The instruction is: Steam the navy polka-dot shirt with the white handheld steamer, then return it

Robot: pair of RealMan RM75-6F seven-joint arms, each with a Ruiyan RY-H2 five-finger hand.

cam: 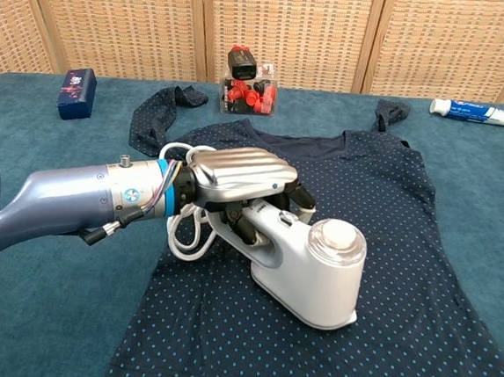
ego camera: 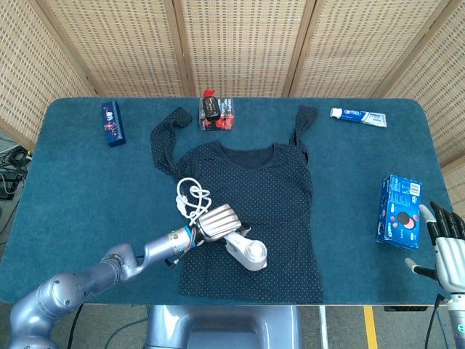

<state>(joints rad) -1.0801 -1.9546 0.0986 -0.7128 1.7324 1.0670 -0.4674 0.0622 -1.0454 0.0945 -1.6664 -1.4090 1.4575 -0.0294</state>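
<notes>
The navy polka-dot shirt (ego camera: 256,190) (cam: 379,252) lies flat in the middle of the blue table, sleeves thrown up. My left hand (ego camera: 215,222) (cam: 235,176) grips the handle of the white handheld steamer (ego camera: 247,251) (cam: 314,269), which rests on the shirt's lower left part. Its white cord (ego camera: 190,198) (cam: 182,235) loops beside the wrist. My right hand (ego camera: 447,246) hangs past the table's right front corner, fingers apart and holding nothing; the chest view does not show it.
A blue snack box (ego camera: 400,211) lies near the right edge. A toothpaste tube (ego camera: 358,116) (cam: 477,112) lies at the back right. A clear box of red parts (ego camera: 216,115) (cam: 247,89) stands at the back centre, a small blue box (ego camera: 112,123) (cam: 76,92) at back left.
</notes>
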